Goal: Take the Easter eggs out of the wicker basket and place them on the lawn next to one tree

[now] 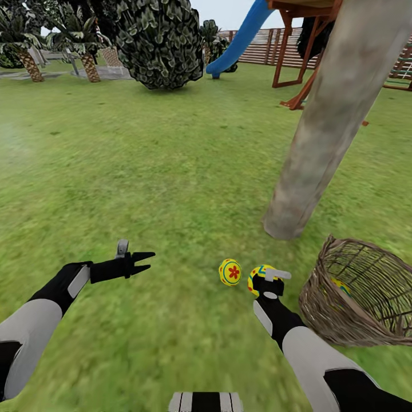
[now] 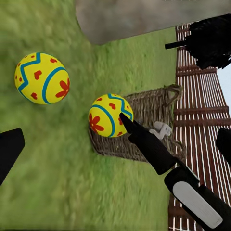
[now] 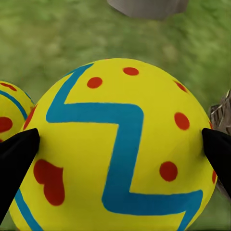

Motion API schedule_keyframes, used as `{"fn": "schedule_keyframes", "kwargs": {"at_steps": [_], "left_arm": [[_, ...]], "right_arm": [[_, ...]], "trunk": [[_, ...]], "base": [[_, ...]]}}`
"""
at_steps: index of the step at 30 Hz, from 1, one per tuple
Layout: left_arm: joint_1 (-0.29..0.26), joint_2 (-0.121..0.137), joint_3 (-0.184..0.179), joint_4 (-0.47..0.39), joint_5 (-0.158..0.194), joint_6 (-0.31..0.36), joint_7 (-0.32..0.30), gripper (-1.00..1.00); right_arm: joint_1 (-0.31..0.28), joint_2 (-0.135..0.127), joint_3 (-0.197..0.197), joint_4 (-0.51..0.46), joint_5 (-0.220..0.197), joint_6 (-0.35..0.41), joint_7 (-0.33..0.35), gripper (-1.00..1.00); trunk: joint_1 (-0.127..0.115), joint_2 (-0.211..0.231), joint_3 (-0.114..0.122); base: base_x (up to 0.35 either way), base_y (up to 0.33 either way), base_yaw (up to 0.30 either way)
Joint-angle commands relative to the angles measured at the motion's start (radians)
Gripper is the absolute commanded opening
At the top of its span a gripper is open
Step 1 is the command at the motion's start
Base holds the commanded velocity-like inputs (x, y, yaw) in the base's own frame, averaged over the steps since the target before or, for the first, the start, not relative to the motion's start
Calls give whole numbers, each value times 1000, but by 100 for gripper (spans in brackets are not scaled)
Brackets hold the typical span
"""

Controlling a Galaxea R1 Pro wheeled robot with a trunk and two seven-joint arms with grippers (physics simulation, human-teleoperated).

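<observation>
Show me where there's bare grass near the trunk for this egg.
Bare lawn lies left of the tree base and between it and the placed egg. It's crowded rightward: the right gripper holds its egg close beside the wicker basket.

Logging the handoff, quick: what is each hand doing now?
Left hand: open, empty.
Right hand: closed on an Easter egg.

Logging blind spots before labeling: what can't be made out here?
- Third egg: head view, glimpsed through the wicker basket weave; pattern unclear.
- Tree: top cut off by the frame edge.
- Right end effector: fingertips flank the egg; contact or lift off the lawn unclear.
</observation>
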Motion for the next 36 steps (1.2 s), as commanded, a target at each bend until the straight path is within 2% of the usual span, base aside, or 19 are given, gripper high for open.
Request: {"fn": "schedule_keyframes", "kwargs": {"at_steps": [1, 9, 14, 31, 36], "left_arm": [[0, 1, 0, 1, 3, 7, -2, 100], [0, 2, 0, 24, 3, 7, -2, 100], [0, -1, 0, 29, 2, 5, 1, 100], [0, 0, 0, 41, 4, 6, -2, 100], [0, 0, 0, 39, 6, 5, -3, 100]], "right_arm": [[-1, -1, 4, 1, -9, -6, -4, -100], [-1, -1, 4, 1, -9, -6, -5, -100], [-1, -8, 4, 2, -9, -6, -5, -100], [-1, -9, 3, 3, -9, -6, -5, -100], [-1, -9, 3, 3, -9, -6, -5, -100]], "trunk": [[0, 0, -1], [0, 0, -1], [0, 0, -1], [0, 0, -1], [2, -2, -20]], "base": [[0, 0, 0], [3, 0, 0], [91, 0, 0], [122, -9, 0], [1, 0, 0]]}}
